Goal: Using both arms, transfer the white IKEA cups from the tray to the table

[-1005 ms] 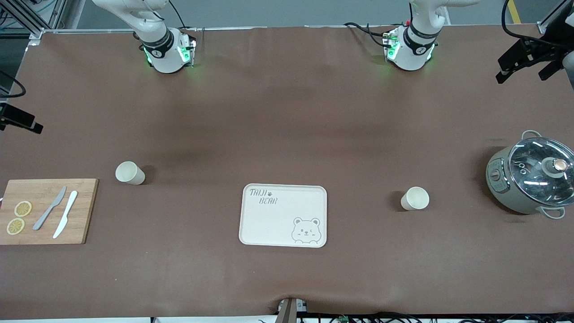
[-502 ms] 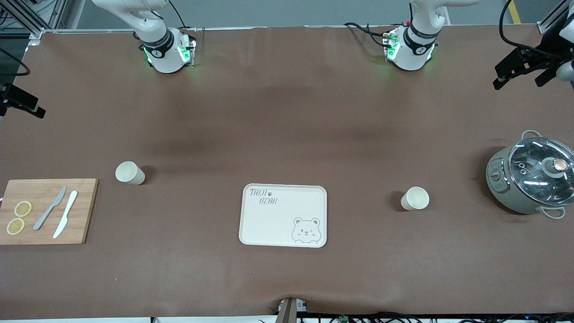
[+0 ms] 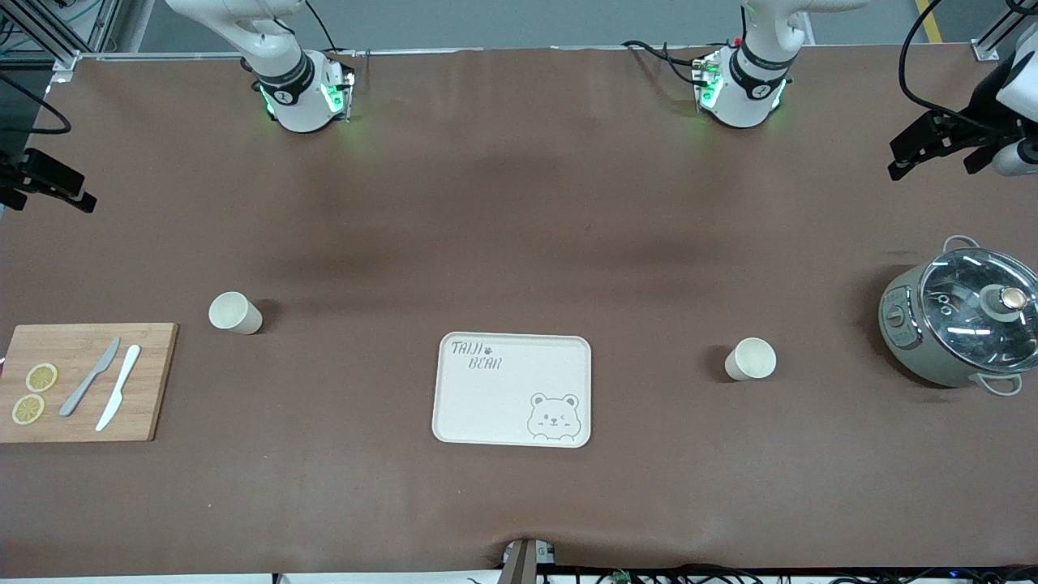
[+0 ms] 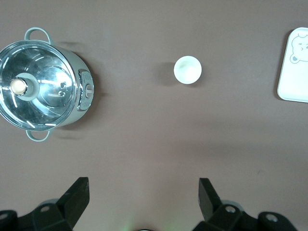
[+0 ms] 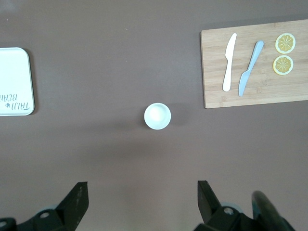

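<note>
1. Both cups already stand upright on the table (image 3: pixel 519 203), well apart from the bare tray (image 3: pixel 454 405). One cup (image 3: pixel 235 312) sits toward the right arm's end near the cutting board (image 3: pixel 154 405); the other cup (image 3: pixel 750 359) sits between the tray and the pot (image 3: pixel 957 324). By my judgement, the only step left is to retreat high, clear of cups and pot.
2. The left hand (image 4: pixel 143 195) hangs high, fingers wide, empty.
3. The right hand (image 5: pixel 143 197) hangs high likewise, wide and empty.

My two white cups (image 3: pixel 235 312) (image 3: pixel 750 358) stand upright on the brown table (image 3: pixel 519 243), flanking the bare bear tray (image 3: pixel 512 390)
</note>
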### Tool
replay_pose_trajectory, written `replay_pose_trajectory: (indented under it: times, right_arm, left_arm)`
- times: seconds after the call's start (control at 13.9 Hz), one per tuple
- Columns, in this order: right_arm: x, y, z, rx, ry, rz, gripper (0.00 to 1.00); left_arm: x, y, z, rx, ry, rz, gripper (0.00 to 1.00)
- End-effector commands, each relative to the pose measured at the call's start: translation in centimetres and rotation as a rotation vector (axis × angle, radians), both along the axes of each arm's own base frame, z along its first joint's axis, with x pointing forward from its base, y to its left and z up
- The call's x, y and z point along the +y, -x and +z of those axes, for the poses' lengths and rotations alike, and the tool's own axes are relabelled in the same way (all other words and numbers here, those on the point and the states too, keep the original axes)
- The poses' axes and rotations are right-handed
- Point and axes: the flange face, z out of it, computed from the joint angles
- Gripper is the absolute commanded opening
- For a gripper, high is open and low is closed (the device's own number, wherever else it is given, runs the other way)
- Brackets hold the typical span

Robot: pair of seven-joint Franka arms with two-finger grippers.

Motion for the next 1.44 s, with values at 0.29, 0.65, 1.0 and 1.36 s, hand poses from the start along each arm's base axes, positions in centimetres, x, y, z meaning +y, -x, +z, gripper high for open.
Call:
replay_pose_trajectory:
  times: [0.29,0.65,1.0,1.36]
  right_arm:
    - [-0.6,0.7,0.5,-0.015,0.037,0.097,1.0]
    - [-0.6,0.8,0.5,-0.009,0.036,0.097,1.0]
    - [-0.6,0.8,0.5,-0.007,0.036,0.097,1.0]
    - [-0.5,0.8,0.5,-0.006,0.036,0.098,1.0]
  left_arm:
    - [-0.1,-0.4,2.1,-0.047,-0.005,0.0,1.0]
    - [-0.5,-0.6,2.3,-0.048,-0.018,-0.011,1.0]
    - [-1.1,-1.5,1.4,-0.031,-0.008,-0.012,1.0]
    - [-1.4,-1.8,0.9,-0.024,-0.009,-0.018,1.0]
